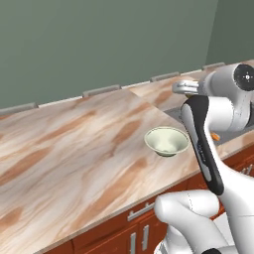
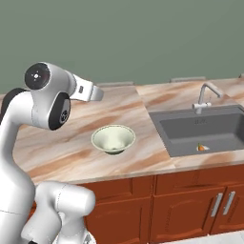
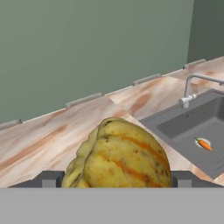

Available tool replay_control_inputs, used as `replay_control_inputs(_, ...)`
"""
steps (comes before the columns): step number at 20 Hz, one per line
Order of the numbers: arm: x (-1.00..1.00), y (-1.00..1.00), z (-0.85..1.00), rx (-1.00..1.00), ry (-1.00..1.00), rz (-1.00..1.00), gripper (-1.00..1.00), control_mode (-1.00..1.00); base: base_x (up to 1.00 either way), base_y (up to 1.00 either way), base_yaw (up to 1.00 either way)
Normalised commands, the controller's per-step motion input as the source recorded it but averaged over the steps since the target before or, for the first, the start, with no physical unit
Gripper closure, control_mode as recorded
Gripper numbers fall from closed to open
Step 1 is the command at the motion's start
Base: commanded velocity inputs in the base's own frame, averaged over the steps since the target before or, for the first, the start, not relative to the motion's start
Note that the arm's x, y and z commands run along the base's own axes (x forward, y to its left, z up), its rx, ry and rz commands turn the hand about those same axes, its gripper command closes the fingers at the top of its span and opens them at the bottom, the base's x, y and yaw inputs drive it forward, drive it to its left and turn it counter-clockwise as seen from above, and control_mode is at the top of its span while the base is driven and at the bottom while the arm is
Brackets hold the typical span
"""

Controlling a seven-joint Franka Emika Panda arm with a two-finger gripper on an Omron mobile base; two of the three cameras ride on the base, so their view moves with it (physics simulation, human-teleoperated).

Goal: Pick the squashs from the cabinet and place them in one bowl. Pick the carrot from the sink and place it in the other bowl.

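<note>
the gripper (image 3: pixel 116 186) stands wide, its two dark tips on either side of a squash (image 3: pixel 120 155), which sits between them and looks held; the squash here is yellow with orange stripes and ribbed, not dark green. in the hand view it hangs over the marbled counter (image 3: pixel 52 140), with the green wall behind

the pale green-cream bowl (image 2: pixel 113 138) sits upright on the counter, near its front edge, just left of the sink (image 2: pixel 205 131). in the left base view the same bowl (image 1: pixel 166 141) shows just beside the arm's dark forearm, which covers part of its right rim

the carrot (image 2: pixel 201 148) lies on the floor of the sink toward the front wall; in the hand view the carrot (image 3: pixel 204 145) rests by the round drain, orange with a green end. the slim silver tap (image 2: pixel 206 96) rises at the back rim of the sink

red-brown drawers and doors with grey handles (image 2: pixel 217 205) run under the counter
</note>
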Motion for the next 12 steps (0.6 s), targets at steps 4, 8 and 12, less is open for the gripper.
replay_control_inputs(4, 0.00, 0.00, 0.00, 0.00, 0.00, 0.00, 1.00, 1.00, 0.08, -0.03, 0.04)
replay_control_inputs(8, 0.00, 0.00, 0.00, 0.00, 0.00, 0.00, 1.00, 1.00, 0.00, 0.00, 0.00)
replay_control_inputs(12, 0.00, 0.00, 0.00, 0.00, 0.00, 0.00, 1.00, 1.00, 0.00, 0.00, 0.00)
